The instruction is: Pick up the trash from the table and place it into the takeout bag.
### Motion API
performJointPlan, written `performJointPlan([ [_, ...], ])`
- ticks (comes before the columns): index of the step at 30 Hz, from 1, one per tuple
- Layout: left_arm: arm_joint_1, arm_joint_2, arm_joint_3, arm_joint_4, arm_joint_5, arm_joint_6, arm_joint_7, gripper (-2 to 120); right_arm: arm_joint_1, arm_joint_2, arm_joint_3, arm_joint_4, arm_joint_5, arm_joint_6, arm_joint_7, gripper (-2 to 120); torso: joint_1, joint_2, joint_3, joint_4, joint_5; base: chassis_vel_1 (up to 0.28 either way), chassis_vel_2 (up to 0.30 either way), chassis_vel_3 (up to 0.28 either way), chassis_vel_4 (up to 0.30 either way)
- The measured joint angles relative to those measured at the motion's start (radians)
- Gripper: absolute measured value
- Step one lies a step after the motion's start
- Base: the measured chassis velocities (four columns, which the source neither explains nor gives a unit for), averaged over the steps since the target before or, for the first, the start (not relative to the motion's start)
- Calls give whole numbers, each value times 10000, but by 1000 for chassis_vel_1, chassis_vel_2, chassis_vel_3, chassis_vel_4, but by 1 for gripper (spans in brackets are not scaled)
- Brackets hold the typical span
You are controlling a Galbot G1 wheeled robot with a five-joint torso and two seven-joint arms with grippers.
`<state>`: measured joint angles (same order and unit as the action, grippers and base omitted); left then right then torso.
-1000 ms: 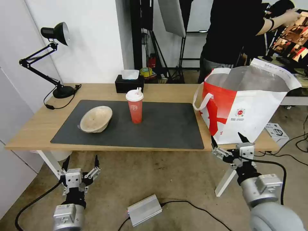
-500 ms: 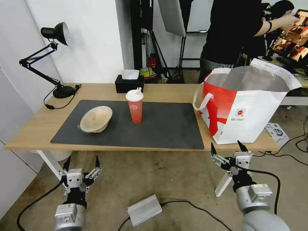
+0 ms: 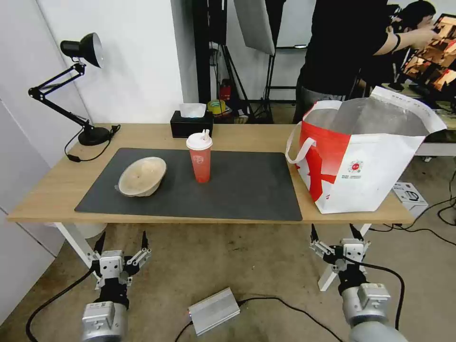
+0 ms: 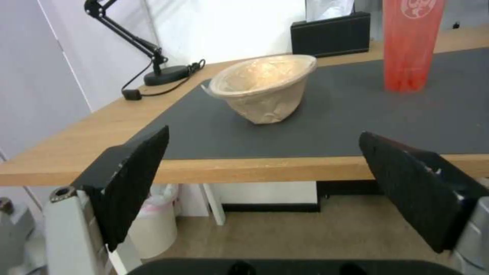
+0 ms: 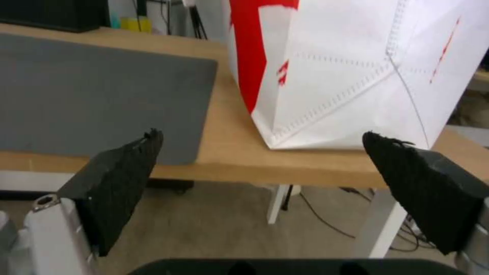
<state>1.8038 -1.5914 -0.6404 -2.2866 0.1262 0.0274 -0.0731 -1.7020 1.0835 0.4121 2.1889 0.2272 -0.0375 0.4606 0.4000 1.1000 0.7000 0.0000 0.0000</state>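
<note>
The left gripper [image 3: 120,239] hangs below the table's [image 3: 47,194] front edge, jaws spread and empty, pointing forward. From it the tan bowl [image 3: 142,176] lies at about twelve o'clock on the mat, tilted slightly; the red cup [image 3: 200,157] stands upright at one o'clock. That makes the left arm the nearer one. The right gripper [image 3: 332,231], also spread, moves low in front of the takeout bag [image 3: 365,161], at its one o'clock.

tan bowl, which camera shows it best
The left wrist view: the tan bowl sits close and tilted on the grey mat, framed between the open left tool. The head view shows it whole but farther off. The right wrist view faces the takeout bag instead.
</note>
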Motion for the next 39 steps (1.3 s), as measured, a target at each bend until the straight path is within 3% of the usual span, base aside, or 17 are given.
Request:
performJointPlan([
  [25,-22,-5,-2,12,13,6,4,100,70,99,-217,-79,23,107,90,100,0,0,-1,-1,0,0,0,0,0],
  [35,-22,-5,-14,-16,9,21,3,100,728,-466,-624,306,711,642,-1258,100,0,0,0,0,0,0,0,0,0],
  [39,-81,27,22,-2,8,57,4,100,1410,-1098,-777,482,1425,766,-2051,100,0,0,0,1,1,0,0,0,0],
])
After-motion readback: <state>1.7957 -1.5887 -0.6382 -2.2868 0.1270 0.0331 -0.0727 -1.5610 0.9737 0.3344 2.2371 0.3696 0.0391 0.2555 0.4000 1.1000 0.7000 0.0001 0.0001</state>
